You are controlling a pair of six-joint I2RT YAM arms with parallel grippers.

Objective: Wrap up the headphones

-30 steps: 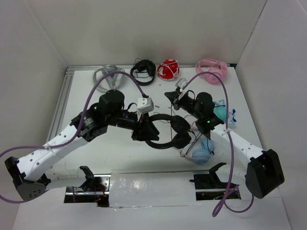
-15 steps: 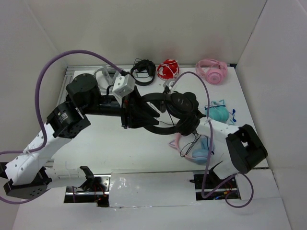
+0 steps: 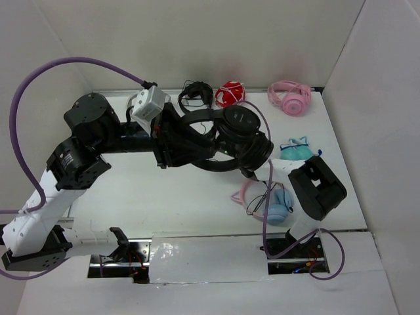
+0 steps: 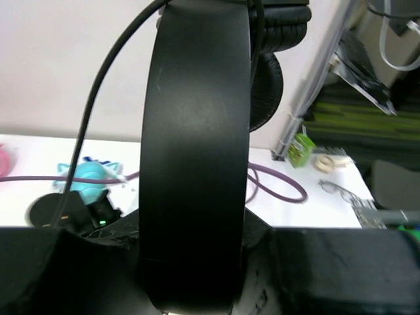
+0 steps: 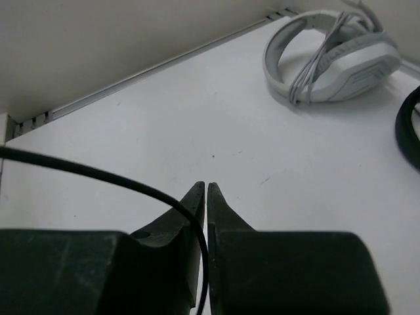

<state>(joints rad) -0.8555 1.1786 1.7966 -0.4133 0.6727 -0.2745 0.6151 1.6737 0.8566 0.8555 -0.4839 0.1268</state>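
Left fingers (image 4: 72, 269) are clamping the headphones (image 3: 239, 121) aloft over the worktop (image 3: 164, 190) while right fingers (image 5: 167, 230), nearly together, are pinching the cord (image 5: 98, 174), which could be slipping out of so light a grip.

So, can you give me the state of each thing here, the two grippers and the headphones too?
left gripper: shut on the band of the headphones.
right gripper: nearly shut, with the cord between its jaws.
headphones: held up off the table, cord loose.
white headphones: lying on the table, cord wound round them.
cat-ear headphones: lying on the table.
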